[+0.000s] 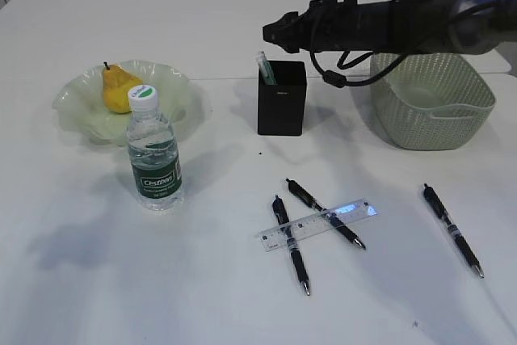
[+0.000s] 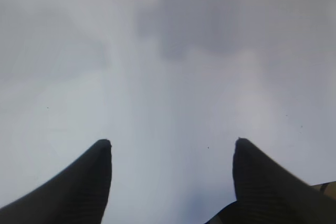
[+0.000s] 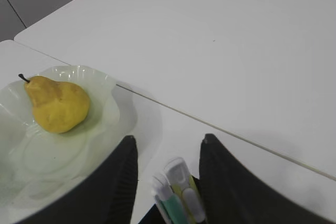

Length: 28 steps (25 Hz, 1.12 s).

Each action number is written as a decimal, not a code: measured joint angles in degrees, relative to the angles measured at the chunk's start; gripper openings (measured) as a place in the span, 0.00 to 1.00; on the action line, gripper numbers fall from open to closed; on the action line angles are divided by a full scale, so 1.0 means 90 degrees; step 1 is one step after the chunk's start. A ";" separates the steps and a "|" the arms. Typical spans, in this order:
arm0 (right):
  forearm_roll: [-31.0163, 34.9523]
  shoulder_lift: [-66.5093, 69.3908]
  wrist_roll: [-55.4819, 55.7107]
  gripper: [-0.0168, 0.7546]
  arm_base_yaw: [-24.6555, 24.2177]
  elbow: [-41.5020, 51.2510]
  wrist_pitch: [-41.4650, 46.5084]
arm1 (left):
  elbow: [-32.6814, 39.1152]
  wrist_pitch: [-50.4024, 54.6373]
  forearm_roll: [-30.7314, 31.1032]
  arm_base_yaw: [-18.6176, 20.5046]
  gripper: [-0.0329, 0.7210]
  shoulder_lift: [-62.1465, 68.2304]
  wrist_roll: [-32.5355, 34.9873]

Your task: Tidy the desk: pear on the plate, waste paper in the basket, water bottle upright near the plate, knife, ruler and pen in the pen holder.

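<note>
The counter (image 1: 97,280) is not yet cleared. The basket (image 1: 432,107) is seen at right, seemingly empty. On the plate (image 1: 77,103) the pear (image 1: 119,88) is already set, and the water bottle (image 1: 154,153) is stood upright just beside it. The right gripper (image 3: 167,153) is held above the pen holder (image 1: 281,101), jaws apart over 2 items poking from it. The left gripper (image 2: 172,153) is parted over bare counter, empty. The ruler (image 1: 319,224) lies across 2 of the 3 black pens (image 1: 291,244); a pinch there could drag a pen along or let the thin ruler slip.
</note>
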 joint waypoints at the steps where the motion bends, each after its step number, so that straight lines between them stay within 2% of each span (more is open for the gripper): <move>1: -0.0292 -0.0092 0.0250 0.41 0.0000 0.0000 0.0000 | 0.0000 0.0000 0.0000 0.0000 0.72 0.0000 0.0000; 6: -0.2204 -0.0527 0.2148 0.41 0.0000 0.0000 0.0274 | 0.0000 0.0000 -0.0010 0.0000 0.72 0.0000 0.0000; 15: -0.5782 -0.1733 0.5730 0.41 0.0003 0.0000 0.1465 | 0.0000 0.0224 -0.0010 0.0000 0.72 0.0000 0.0000; 24: -0.8120 -0.2993 0.8309 0.41 0.0003 -0.0011 0.3183 | 0.0000 0.0306 -0.0010 0.0000 0.72 0.0000 0.0000; 28: -0.8896 -0.3292 0.9041 0.41 0.0003 -0.0022 0.4135 | 0.0000 0.0306 -0.0010 0.0000 0.72 0.0000 0.0000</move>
